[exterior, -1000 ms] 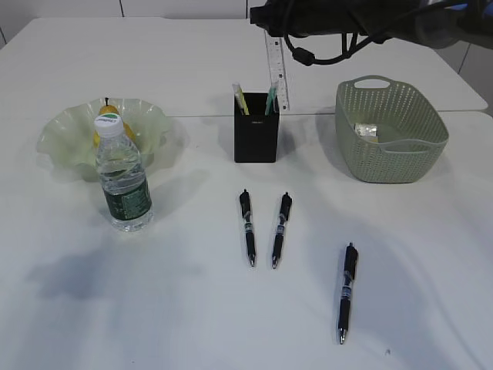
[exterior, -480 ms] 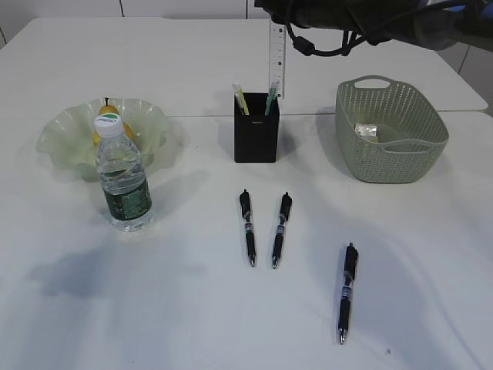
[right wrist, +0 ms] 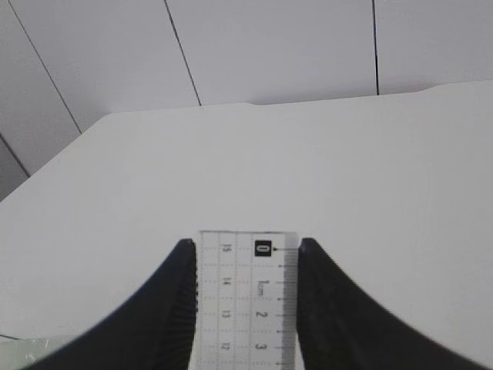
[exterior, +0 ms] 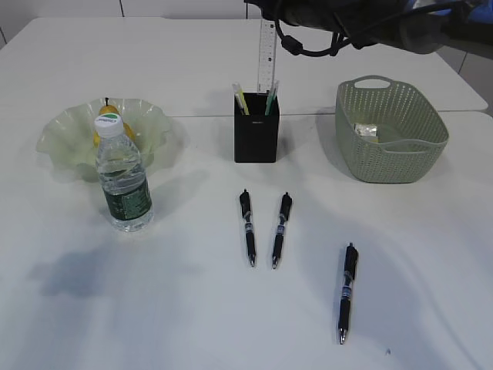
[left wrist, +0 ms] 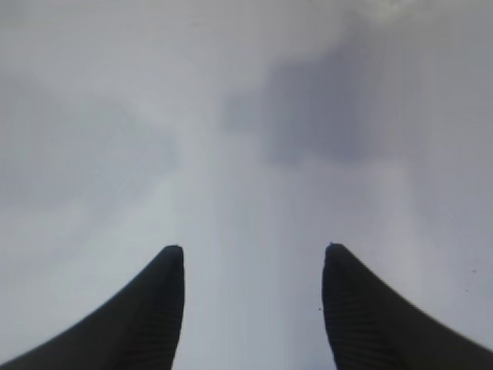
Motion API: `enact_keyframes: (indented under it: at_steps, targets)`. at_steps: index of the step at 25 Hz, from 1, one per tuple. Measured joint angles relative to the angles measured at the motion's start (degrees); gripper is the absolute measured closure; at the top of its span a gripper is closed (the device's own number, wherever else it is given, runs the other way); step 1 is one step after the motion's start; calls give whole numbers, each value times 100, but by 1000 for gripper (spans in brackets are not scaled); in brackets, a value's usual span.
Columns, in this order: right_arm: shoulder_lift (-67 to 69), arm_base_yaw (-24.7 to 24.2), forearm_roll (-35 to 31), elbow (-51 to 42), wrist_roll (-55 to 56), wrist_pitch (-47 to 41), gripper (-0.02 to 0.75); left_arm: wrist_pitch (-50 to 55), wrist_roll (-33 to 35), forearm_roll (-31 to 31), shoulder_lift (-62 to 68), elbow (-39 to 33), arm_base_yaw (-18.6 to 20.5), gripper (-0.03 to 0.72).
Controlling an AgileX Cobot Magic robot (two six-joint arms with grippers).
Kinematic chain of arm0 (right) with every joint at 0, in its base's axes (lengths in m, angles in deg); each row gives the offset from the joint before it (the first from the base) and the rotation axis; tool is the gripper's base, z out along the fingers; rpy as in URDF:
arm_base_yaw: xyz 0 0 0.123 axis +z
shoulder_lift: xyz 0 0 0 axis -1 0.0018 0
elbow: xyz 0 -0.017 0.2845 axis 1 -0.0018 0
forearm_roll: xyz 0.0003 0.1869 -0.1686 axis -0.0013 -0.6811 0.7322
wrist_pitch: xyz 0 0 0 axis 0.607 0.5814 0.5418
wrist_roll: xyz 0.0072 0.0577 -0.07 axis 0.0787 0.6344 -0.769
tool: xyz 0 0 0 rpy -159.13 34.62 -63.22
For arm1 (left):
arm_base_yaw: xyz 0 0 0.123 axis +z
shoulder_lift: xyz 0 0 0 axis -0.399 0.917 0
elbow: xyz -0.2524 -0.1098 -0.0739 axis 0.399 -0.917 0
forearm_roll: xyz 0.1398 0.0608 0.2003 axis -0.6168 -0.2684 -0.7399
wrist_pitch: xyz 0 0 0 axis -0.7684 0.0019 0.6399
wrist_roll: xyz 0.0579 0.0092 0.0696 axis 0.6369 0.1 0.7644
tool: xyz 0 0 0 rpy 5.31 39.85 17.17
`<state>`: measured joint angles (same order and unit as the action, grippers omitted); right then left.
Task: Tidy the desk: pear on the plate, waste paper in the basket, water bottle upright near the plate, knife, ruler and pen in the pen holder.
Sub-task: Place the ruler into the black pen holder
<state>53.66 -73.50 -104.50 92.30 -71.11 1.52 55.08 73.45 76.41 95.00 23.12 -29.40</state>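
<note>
A: Which way is the ruler (exterior: 267,55) pointing?

B: Its long axis is running straight up and down at the top centre of the exterior view, lower end hanging just above the open top of the pen holder (exterior: 256,128). The right gripper (right wrist: 248,248) is clamping it across its width: in the right wrist view a finger is pressing each long edge of the strip (right wrist: 248,297), with the zero mark sitting at the end between the fingertips.

A: How is it looking?

B: Clear plastic, fine printed scale, numbers reading along its length. Against the desk (exterior: 192,308) it is showing as a pale narrow strip.

A: Anything changing from a second ago?

B: Yes. Earlier it was hanging to the right of the holder and behind it; now it is sitting further left, over the holder's right half, beside the green and yellow sticks (exterior: 271,100) already standing inside.

A: And the left gripper (left wrist: 254,250)?

B: Its fingers are standing well apart over bare white surface, holding nothing.

A: The rest?

B: The pear (exterior: 108,116) is lying in the plate (exterior: 65,131) at the left, the water bottle (exterior: 123,176) standing upright in front of it. The waste paper (exterior: 366,129) is lying in the basket (exterior: 389,158) at the right. Three pens (exterior: 247,227) are lying on the desk below the holder.
</note>
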Motion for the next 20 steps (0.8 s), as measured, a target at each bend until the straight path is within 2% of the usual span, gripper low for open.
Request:
enact_keyframes:
  at_steps: [20]
  targets:
    - [403, 166, -23, 221, 0, 322, 455, -12, 0, 0, 0, 0, 0, 287]
